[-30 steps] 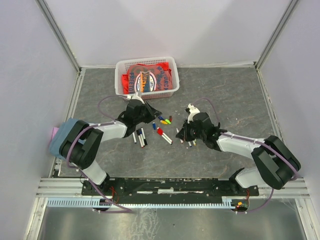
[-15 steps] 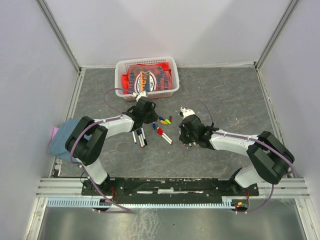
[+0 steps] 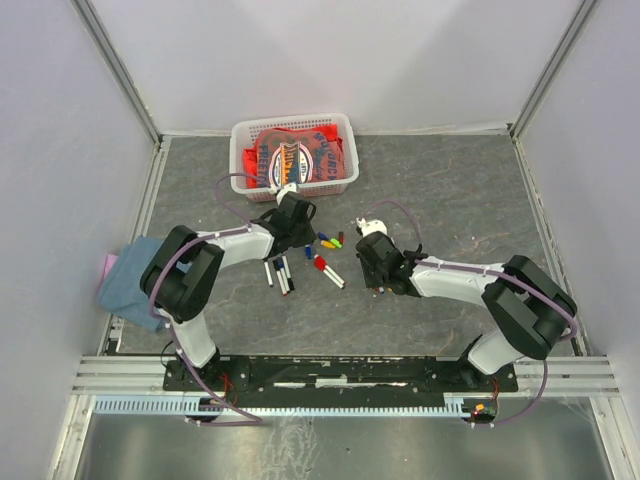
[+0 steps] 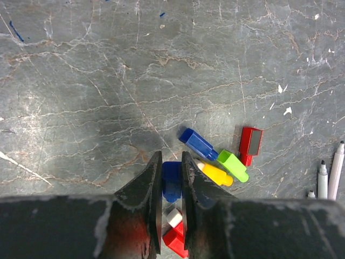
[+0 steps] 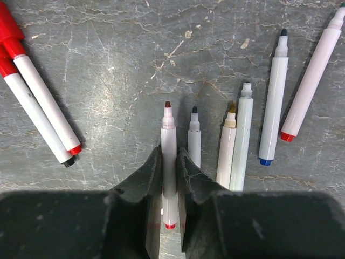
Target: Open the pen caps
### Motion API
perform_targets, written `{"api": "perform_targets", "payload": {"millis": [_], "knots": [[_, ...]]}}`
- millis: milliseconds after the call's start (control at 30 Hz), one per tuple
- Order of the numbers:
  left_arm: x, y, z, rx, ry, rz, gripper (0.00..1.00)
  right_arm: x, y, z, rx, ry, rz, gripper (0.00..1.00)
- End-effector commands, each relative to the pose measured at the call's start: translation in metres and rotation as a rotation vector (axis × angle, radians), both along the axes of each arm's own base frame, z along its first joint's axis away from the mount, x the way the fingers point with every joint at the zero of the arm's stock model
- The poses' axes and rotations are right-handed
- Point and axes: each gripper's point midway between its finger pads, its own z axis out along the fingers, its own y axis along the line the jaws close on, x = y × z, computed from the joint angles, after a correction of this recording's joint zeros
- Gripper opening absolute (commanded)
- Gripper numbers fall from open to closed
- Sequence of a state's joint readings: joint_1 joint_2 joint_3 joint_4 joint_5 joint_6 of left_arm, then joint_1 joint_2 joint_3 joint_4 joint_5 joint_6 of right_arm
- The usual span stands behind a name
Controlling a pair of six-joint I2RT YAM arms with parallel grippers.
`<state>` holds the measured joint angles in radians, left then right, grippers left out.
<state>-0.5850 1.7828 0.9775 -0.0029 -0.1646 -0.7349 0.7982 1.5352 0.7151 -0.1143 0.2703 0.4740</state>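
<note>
Near the middle of the bench (image 3: 480, 200), we have both arms down low over the scatter of pens and caps. Our left gripper (image 4: 171, 162) is clamped tight on a blue cap (image 4: 171, 183), pinched between its two fingers just over the grey surface. Right beside it lie the loose caps: a second blue cap (image 4: 198, 144), a yellow cap (image 4: 215, 173) touching a green cap (image 4: 233, 165), and a red cap (image 4: 250, 144) at the end of the cluster.

Over to our right gripper (image 5: 169, 156): its fingers straddle the white barrel of a red-tipped pen (image 5: 168, 129), and we cannot tell whether they pinch it or only flank it. A black-tipped pen (image 5: 194, 143) lies just beside it, with more uncapped pens in a rough row beyond. Two red-capped pens (image 5: 46, 102) lie side by side, apart on the other side. At the bench's far edge sits a white basket (image 3: 243, 150).
</note>
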Motion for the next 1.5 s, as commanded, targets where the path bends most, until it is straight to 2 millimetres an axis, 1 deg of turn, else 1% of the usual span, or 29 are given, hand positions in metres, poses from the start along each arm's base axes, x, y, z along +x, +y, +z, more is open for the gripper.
{"api": "perform_targets", "payload": {"millis": [0, 200, 233, 333, 433, 567, 600, 633, 733, 833, 900, 1033, 1200, 1467], "knots": [[0.012, -0.004, 0.007, 0.031, -0.044, -0.02, 0.13, 0.011, 0.001, 0.011, -0.033, -0.046, -0.013, 0.23], [0.011, -0.005, 0.008, 0.028, -0.045, -0.027, 0.27, 0.012, -0.001, 0.017, -0.05, -0.058, -0.015, 0.3], [0.011, -0.005, 0.008, 0.029, -0.044, -0.026, 0.27, 0.012, -0.001, 0.018, -0.052, -0.062, -0.013, 0.3], [0.012, -0.005, 0.01, 0.027, -0.049, -0.027, 0.3, 0.014, 0.001, 0.028, -0.048, -0.084, -0.005, 0.32], [0.012, -0.005, 0.012, 0.027, -0.053, -0.028, 0.37, 0.016, 0.006, 0.04, -0.036, -0.111, 0.013, 0.32], [0.013, -0.004, 0.015, 0.026, -0.059, -0.026, 0.38, 0.016, 0.018, 0.054, -0.015, -0.137, 0.055, 0.33], [0.013, -0.004, 0.018, 0.024, -0.064, -0.025, 0.38, 0.016, 0.021, 0.056, -0.012, -0.142, 0.066, 0.34], [0.013, -0.004, 0.02, 0.02, -0.068, -0.024, 0.38, 0.016, 0.025, 0.058, -0.006, -0.146, 0.078, 0.37], [0.013, -0.004, 0.029, 0.007, -0.084, -0.02, 0.38, 0.016, 0.038, 0.062, 0.019, -0.145, 0.123, 0.38], [0.011, -0.005, 0.039, -0.024, -0.108, -0.016, 0.39, 0.015, 0.051, 0.061, 0.037, -0.136, 0.163, 0.38], [0.009, -0.006, 0.049, -0.062, -0.133, -0.013, 0.42, 0.013, 0.059, 0.058, 0.041, -0.123, 0.189, 0.38], [0.002, -0.005, 0.06, -0.117, -0.161, -0.004, 0.46, 0.013, 0.073, 0.054, 0.053, -0.111, 0.226, 0.38], [-0.004, -0.002, 0.069, -0.152, -0.186, 0.01, 0.49, 0.015, 0.082, 0.049, 0.055, -0.102, 0.242, 0.38], [-0.011, 0.002, 0.079, -0.184, -0.206, 0.018, 0.49, 0.016, 0.09, 0.038, 0.049, -0.08, 0.255, 0.38]]}}
